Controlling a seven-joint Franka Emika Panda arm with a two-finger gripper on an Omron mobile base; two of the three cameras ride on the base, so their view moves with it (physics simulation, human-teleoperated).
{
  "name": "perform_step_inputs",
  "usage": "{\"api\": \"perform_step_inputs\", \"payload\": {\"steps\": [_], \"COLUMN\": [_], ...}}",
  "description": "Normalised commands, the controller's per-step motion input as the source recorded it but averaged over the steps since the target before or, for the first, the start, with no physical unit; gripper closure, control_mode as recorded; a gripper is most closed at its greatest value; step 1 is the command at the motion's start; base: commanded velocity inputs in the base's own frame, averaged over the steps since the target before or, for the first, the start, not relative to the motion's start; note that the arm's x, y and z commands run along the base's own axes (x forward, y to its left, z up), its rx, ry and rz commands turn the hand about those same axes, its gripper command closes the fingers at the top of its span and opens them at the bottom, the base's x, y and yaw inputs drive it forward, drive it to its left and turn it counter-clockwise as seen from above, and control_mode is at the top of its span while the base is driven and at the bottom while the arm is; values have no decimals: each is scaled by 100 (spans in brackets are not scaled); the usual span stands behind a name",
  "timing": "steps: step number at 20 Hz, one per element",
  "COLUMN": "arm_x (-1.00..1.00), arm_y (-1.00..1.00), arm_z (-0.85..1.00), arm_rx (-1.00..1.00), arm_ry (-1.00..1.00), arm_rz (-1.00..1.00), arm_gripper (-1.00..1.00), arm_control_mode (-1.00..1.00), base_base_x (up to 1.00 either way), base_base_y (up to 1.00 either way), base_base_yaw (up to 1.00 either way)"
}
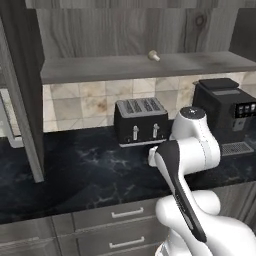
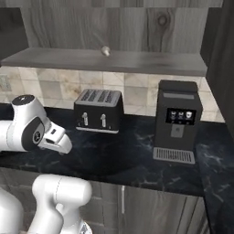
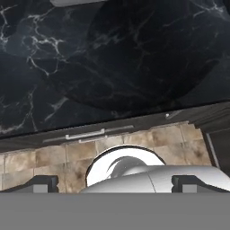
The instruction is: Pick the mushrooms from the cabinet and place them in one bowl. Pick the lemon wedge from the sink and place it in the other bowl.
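Note:
One small tan mushroom lies on the bottom shelf of the open grey wood-grain cabinet, above the toaster. My gripper is open, its two dark fingertips spread wide with nothing between them. In the hand view it looks down over the front edge of the dark marble counter, far below the shelf. The arm is folded low in front of the counter. The bowls, the sink and the lemon wedge are out of view.
A black toaster stands on the counter under the mushroom. A black coffee machine is to its right. The cabinet's door hangs open at the left. Drawers run below the counter.

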Motion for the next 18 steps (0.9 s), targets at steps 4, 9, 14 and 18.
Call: {"api": "perform_step_inputs", "payload": {"steps": [4, 9, 14, 18], "arm_x": [0, 0, 0, 0], "arm_y": [0, 0, 0, 0], "arm_z": [0, 0, 0, 0], "arm_rx": [0, 0, 0, 0], "arm_ry": [0, 0, 0, 0], "arm_rz": [0, 0, 0, 0], "arm_gripper": [-100, -100, -100, -100], "arm_control_mode": [100, 100, 100, 100], "base_base_x": [21, 34, 37, 71], "base_base_y": [-22, -71, -48, 13], "base_base_yaw": [10, 3, 0, -10]}}
